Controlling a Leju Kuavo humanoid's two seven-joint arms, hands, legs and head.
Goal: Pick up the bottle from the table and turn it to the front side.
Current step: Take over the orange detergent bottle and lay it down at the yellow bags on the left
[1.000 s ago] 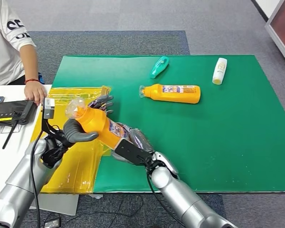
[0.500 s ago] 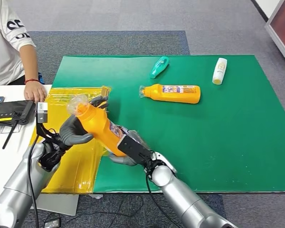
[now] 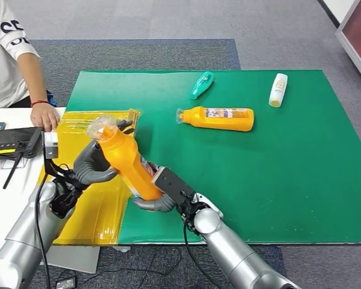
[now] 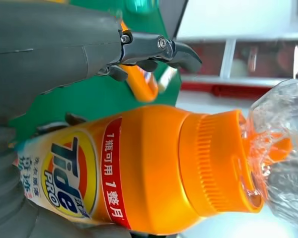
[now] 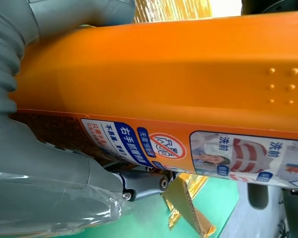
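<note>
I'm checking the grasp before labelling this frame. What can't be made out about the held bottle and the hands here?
- Head view: the held orange bottle hides most of the left hand's fingers.
- Head view: the bottle's base is covered by the right hand.
- Left wrist view: the label's small print is too small to read, and the hand covers its edge.
- Right wrist view: the bottle's ends are cut off by the picture's edge.

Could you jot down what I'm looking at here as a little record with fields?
Held item: orange bottle, tilted, clear cap up
Left hand: grips the bottle's upper body
Right hand: grips the bottle's base
Label seen from left wrist: Tide Pro logo
Surface: green mat with yellow sheet
Lying on mat: second orange bottle, teal bottle, white bottle
Nearby: person's hand on white table
</note>
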